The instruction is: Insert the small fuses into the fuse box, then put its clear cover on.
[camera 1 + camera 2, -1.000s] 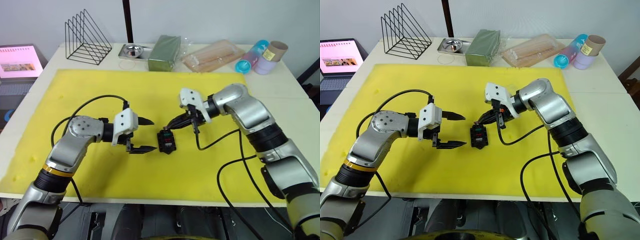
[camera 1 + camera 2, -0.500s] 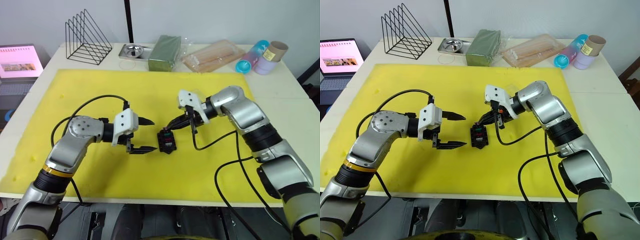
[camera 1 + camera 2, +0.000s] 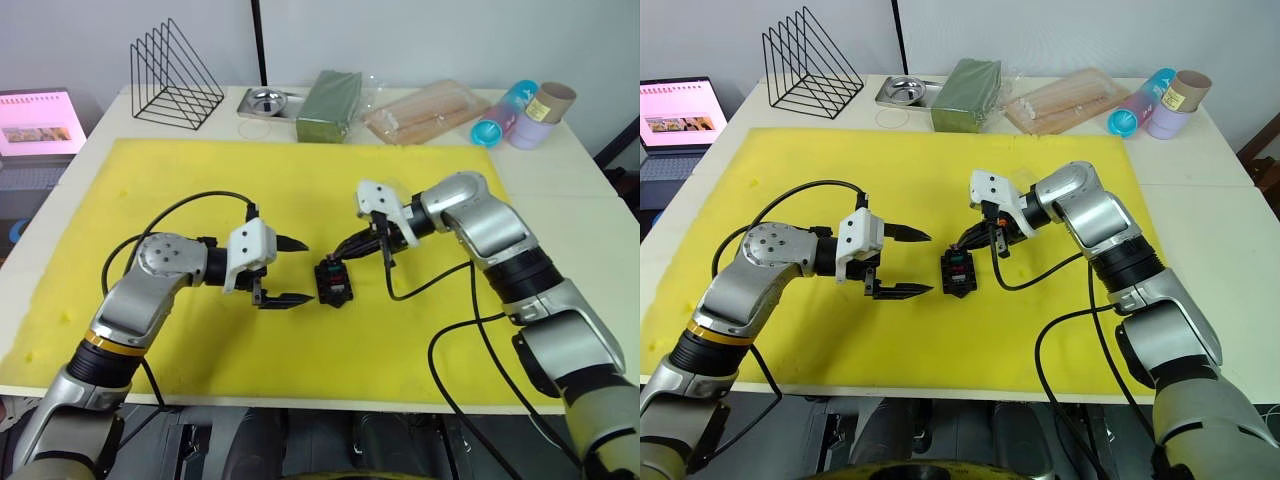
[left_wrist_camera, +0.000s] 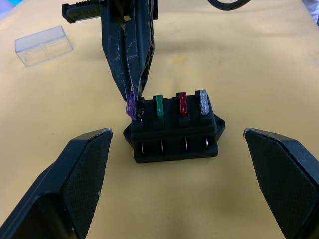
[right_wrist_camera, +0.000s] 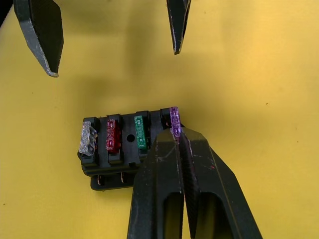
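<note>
A: Purple fuse [image 5: 174,118] pinched in right gripper [image 5: 176,133], at the end slot of fuse box [image 4: 173,130] mid yellow mat [image 3: 180,180]?
B: Yes. Green fuse [image 4: 159,105], red fuse [image 4: 182,103], grey fuse [image 4: 202,101] seated. Left gripper [image 3: 290,270] spread wide beside box.

- On a yellow foam mat [image 3: 1040,330], the fuse box [image 3: 958,272] sits between the robot's two grippers.
- The right gripper [image 3: 962,243] reaches down to the box's far edge, its black fingers pressed together at the tips.
- The left gripper [image 3: 906,262] waits just beside the box, its two fingers spread wide and pointing at it.
- Along the white table's [image 3: 1200,200] far side stand a black wire rack [image 3: 810,52], a small metal tray [image 3: 908,92], a green packet [image 3: 966,82], a clear bag of sticks [image 3: 1065,100] and coloured cups [image 3: 1160,100].
- A laptop [image 3: 680,115] glows pink at the robot's left.
</note>
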`<state>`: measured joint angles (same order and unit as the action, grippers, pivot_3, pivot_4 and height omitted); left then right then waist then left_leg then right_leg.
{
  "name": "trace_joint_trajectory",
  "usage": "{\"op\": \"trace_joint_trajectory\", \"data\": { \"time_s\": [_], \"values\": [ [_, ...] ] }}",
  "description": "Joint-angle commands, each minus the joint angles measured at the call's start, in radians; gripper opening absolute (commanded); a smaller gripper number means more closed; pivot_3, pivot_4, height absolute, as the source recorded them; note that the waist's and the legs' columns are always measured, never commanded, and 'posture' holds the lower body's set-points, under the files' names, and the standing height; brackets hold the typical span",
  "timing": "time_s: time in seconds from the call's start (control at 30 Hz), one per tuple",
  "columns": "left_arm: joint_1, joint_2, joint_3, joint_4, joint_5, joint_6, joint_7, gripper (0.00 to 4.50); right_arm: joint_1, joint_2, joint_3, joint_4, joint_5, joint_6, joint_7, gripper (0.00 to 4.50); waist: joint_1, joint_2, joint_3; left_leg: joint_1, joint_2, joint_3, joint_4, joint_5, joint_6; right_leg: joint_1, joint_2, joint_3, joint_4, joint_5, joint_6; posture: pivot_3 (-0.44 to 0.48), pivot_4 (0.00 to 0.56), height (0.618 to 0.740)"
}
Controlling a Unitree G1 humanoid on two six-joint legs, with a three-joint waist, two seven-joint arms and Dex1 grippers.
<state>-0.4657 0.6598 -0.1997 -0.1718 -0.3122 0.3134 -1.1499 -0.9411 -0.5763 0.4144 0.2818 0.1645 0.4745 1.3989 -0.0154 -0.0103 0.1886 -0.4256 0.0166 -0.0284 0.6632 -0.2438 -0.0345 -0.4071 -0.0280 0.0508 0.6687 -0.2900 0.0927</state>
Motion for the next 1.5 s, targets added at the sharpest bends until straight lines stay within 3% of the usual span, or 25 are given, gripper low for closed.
{"op": "trace_joint_trajectory", "data": {
  "time_s": [0.03, 1.5],
  "values": [
    [-0.005, 0.006, 0.019, -0.033, -0.003, -0.011, 0.004, 4.5, -0.026, 0.002, -0.04, -0.013, 0.013, -0.002, 0.012, 0.02, 0.0, 0.0, 0.0, 0.0, 0.0, 0.0, 0.0, 0.0, 0.0, 0.0, 0.0, 0.0, 0.0, 0.0, 0.0, 0.0, 0.15, 0.74],
    [-0.011, -0.003, 0.013, -0.038, -0.001, -0.009, 0.009, 4.5, 0.001, 0.007, 0.027, 0.028, -0.112, -0.117, 0.033, 0.02, 0.0, 0.0, 0.0, 0.0, 0.0, 0.0, 0.0, 0.0, 0.0, 0.0, 0.0, 0.0, 0.0, 0.0, 0.0, 0.0, 0.15, 0.74]
  ]
}}
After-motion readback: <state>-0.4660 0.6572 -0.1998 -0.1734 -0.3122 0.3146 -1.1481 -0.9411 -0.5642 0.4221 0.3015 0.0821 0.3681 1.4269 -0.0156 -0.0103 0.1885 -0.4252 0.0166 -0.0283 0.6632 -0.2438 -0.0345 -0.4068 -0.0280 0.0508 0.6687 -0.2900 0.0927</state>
